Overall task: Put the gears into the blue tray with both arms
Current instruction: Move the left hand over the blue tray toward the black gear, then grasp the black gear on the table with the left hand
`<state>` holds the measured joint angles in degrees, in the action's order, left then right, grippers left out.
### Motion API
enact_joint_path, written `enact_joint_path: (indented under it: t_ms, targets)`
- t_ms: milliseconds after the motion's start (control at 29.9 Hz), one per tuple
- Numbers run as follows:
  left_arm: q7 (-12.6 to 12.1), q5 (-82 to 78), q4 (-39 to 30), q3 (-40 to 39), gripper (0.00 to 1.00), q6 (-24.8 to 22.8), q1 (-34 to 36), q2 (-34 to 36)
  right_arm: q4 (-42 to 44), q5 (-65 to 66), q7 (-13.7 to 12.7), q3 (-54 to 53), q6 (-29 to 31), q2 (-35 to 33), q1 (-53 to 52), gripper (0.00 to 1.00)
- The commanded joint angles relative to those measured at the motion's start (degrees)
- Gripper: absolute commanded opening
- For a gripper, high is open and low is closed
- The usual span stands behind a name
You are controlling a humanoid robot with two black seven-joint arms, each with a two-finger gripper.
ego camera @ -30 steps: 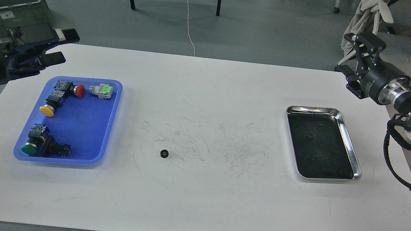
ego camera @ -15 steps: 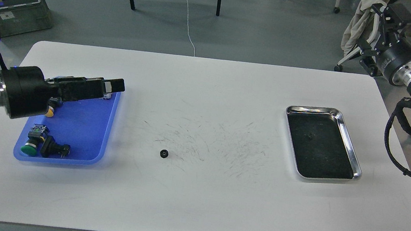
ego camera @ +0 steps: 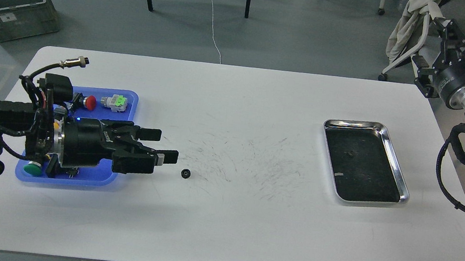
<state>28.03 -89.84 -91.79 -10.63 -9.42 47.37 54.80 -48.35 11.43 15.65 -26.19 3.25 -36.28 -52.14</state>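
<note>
Head view: one small black gear (ego camera: pixel 185 173) lies on the white table (ego camera: pixel 220 226), near the middle-left, on the scratched patch. The left gripper (ego camera: pixel 164 146) hangs just to the left of the gear, not touching it. Its 2 fingers are spread apart w/ nothing between them. The left arm reaches over the blue tray (ego camera: pixel 130 104) and hides a big part of it. In the tray I can see push-button switches: a red one (ego camera: pixel 90 102), one w/ a green top (ego camera: pixel 115 102), and a green cap (ego camera: pixel 33 168) at the near-left corner. No gear shows in the blue tray, but part of it is hidden. Far off on the right sits a steel tray (ego camera: pixel 394 150) w/ a dark inside and a tiny dark speck (ego camera: pixel 350 153) in it, maybe another gear, too small to tell. The right gripper (ego camera: pixel 447 28) is way up at the back right, off the table; its 2 fingers are spread wide. What could go wrong: the gear is tiny and flat, so the fingers may push it away or close beside it and miss. It could also roll. And if the arm comes down low over the tray, it might bump the switches.
</note>
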Motion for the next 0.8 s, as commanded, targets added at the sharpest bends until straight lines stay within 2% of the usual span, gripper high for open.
enact_joint_path:
  t_ms: [0, 134, 267, 568, 769]
  targets:
    - [0.0, -7.4, 2.9, 0.3, 0.94, 0.0, 0.9, -3.0, -0.1, 0.0, 0.0, 0.2, 0.0, -0.3, -0.2, 0.96]
    - [0.0, -16.1, 9.0, 0.3, 0.91, -0.3, 4.7, -7.4, -0.2, 0.1, -0.1, 0.4, 0.1, -1.2, -0.3, 0.96]
    - [0.0, -21.4, 11.7, 0.5, 0.91, -0.3, 6.6, -14.5, -0.3, 0.1, -0.1, 0.5, 0.1, -1.3, -0.4, 0.96]
    - [0.0, -34.1, 15.3, 3.0, 0.87, -0.2, 6.9, -19.9, 0.7, 0.0, -0.1, -2.9, -0.3, -2.7, -0.1, 0.96]
    - [0.0, -35.1, 22.4, 3.2, 0.87, 0.2, 6.0, -25.9, 1.7, -0.3, -0.1, -6.1, -0.8, -2.5, 1.3, 0.96]
